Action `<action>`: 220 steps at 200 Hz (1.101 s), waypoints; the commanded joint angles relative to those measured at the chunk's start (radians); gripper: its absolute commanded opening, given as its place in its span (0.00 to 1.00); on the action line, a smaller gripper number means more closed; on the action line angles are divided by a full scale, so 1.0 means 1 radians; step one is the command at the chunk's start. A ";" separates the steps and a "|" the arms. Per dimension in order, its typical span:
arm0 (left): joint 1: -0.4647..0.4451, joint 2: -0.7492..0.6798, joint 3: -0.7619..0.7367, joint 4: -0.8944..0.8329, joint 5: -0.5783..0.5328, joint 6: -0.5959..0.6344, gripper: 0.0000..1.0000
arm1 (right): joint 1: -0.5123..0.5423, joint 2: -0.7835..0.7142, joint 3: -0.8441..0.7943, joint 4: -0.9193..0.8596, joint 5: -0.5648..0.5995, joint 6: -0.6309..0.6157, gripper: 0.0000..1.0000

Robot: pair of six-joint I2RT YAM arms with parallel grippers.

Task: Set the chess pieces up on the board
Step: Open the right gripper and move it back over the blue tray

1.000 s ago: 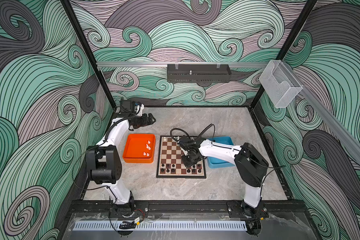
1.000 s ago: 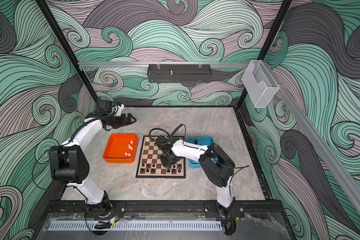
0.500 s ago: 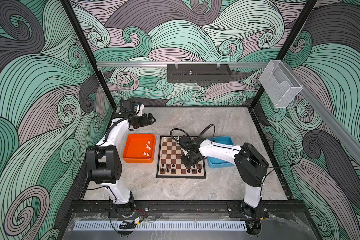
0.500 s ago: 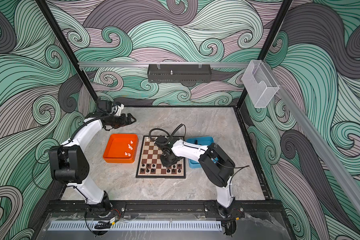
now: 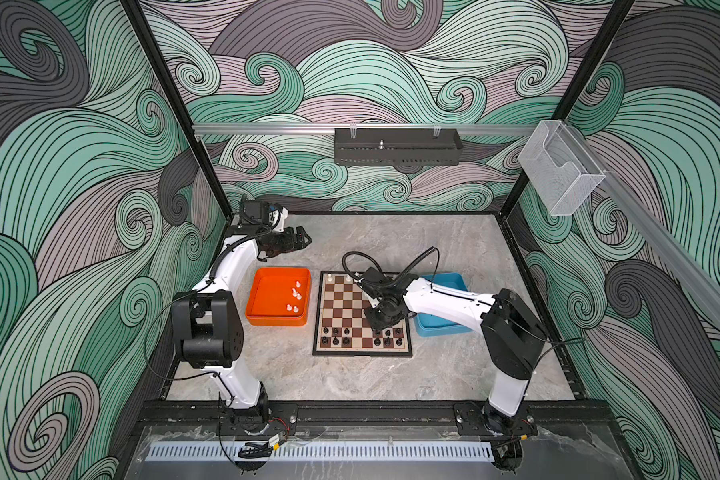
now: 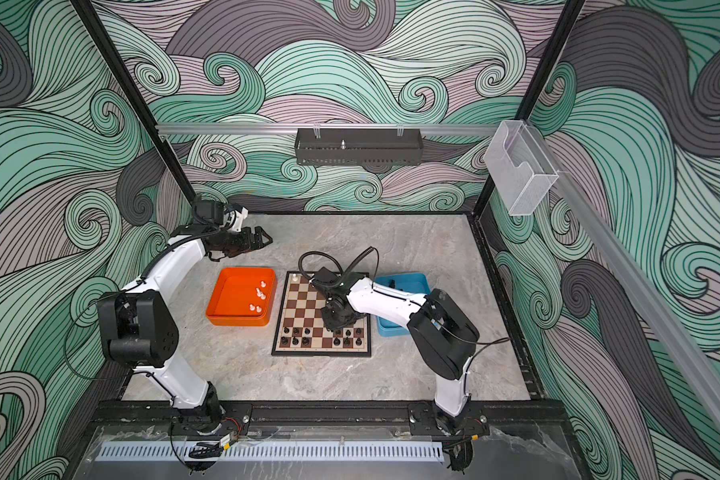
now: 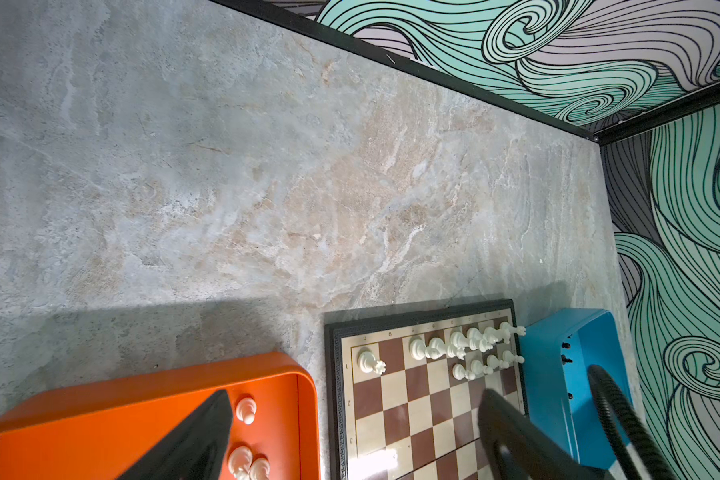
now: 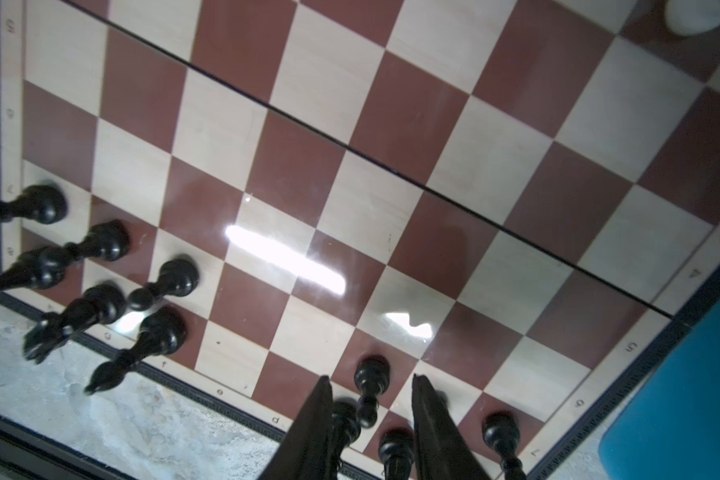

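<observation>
The board (image 5: 341, 307) lies mid-table between an orange tray (image 5: 275, 321) on its left and a blue tray (image 5: 441, 330) on its right. Black pieces (image 5: 362, 337) part-fill the 2 rows along its near edge. White pieces (image 7: 466, 349) line its far edge, mostly toward the blue tray. The right claw (image 8: 371, 377) hangs low over the near rows, its jaws slightly apart astride a standing black pawn (image 8: 373, 370) that touches neither finger. The left claw (image 5: 302, 241), spread wide and empty, hovers over the table's far-left part, beyond the orange tray, which holds a few white pieces.
</observation>
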 commanded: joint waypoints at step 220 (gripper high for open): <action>-0.586 0.073 0.039 -0.058 -0.132 0.024 0.95 | -0.608 -0.212 -0.092 -0.156 0.043 -0.155 0.68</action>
